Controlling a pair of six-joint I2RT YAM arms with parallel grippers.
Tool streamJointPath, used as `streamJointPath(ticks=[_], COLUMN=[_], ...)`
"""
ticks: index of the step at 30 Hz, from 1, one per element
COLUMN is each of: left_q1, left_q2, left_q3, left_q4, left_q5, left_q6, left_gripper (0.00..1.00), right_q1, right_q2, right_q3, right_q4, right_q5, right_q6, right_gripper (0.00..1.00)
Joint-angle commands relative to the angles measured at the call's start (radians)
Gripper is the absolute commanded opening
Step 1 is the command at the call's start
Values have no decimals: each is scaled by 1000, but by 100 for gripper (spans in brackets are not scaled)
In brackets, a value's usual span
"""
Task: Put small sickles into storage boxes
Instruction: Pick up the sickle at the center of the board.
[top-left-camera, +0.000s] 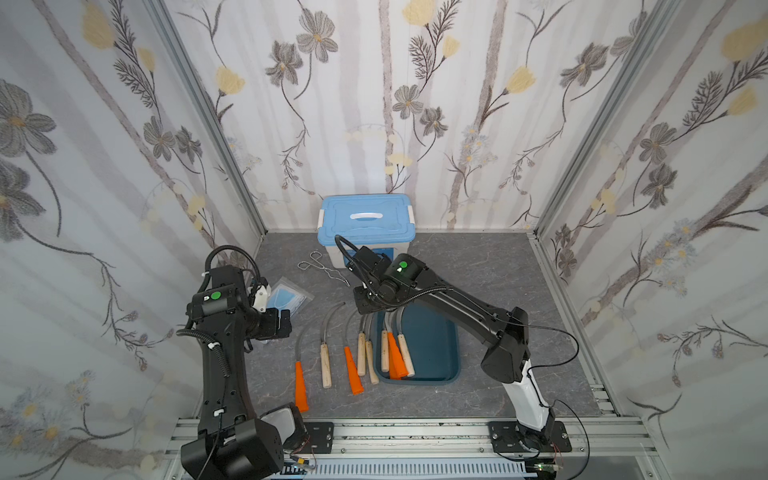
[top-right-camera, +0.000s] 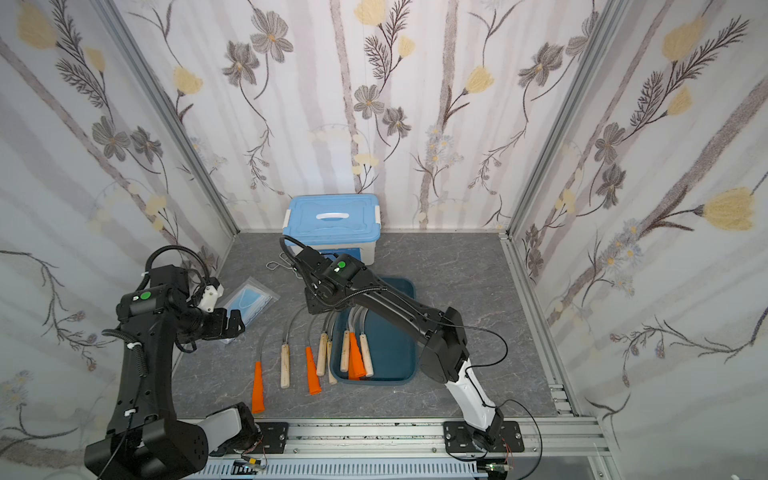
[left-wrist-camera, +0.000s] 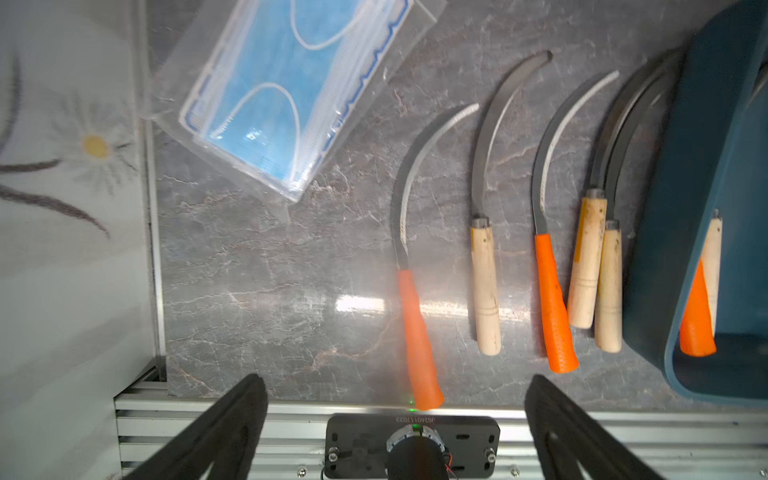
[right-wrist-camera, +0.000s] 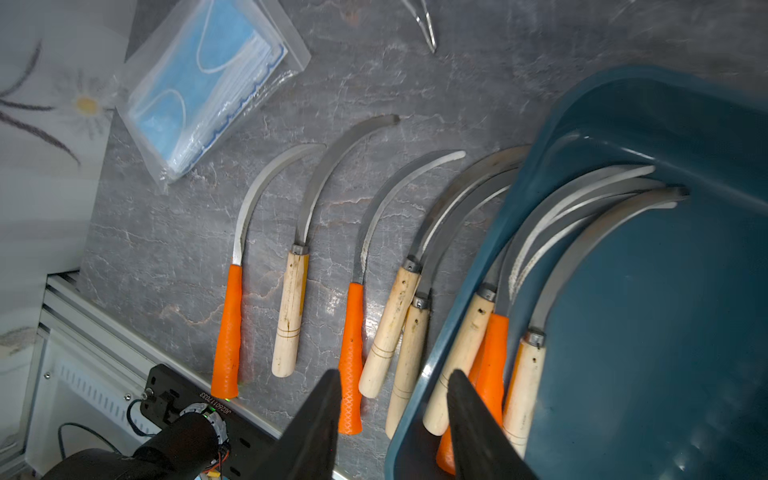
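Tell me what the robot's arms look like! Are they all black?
Mostly black. The left arm and the right arm are chunky and boxy. Each has a round green dot near the wrist and a ribbed black cable hose looping over it. The right arm also has a white lower section. The fingers are black and taper to narrow tips.

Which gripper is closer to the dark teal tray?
Right. The right gripper hangs over the rim of the dark teal tray. The left gripper is farther, beyond the sickles on the table, beside the pack of face masks.
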Motion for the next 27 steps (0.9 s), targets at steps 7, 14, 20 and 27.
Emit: streamJointPath(ticks=[7,14,20,27], left_q1=[-193,-319,-364,-400], left_q2=[32,80,215,299], left_q3=[-47,-118,-40,8], left_q4=[-61,44,127,261], left_q5=[-2,-84,-95,-56], left_q6=[67,-19,-71,-270], left_gripper=[100,100,99,95], right_q1=[-71,-153,-234,-296], right_q2=[-134,-247,-343,-398], right_q3=[-131,-222,-305,-384], right_q4=[-24,-55,-34,-34], right_q5=[65,63,49,49], right_q6=[-29,16,62,89], right_gripper=[45,45,45,45])
